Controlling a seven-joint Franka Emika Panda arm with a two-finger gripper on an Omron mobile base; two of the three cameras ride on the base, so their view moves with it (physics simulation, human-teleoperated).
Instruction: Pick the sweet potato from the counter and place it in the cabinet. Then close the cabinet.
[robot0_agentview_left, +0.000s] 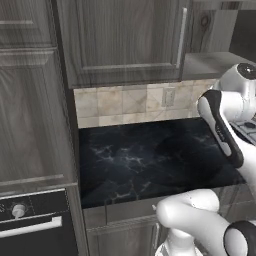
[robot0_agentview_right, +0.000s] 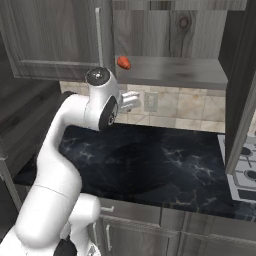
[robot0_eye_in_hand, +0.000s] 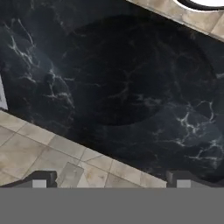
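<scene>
The left cabinet door (robot0_agentview_right: 55, 40) is shut, and just right of its bar handle the sweet potato (robot0_agentview_right: 124, 62) sits at the left end of the grey cabinet shelf (robot0_agentview_right: 175, 72), apparently delivered. Below the shelf, the gripper (robot0_eye_in_hand: 111, 179) hangs over the black counter (robot0_eye_in_hand: 122, 87), fingertips (robot0_eye_in_hand: 39, 179) wide apart, holding nothing. Right of the shelf, the open door (robot0_agentview_right: 242, 90) awaits closing.

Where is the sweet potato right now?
In the right base view, the sweet potato sits at the left end of the cabinet shelf, beside the closed left door's handle.
</scene>
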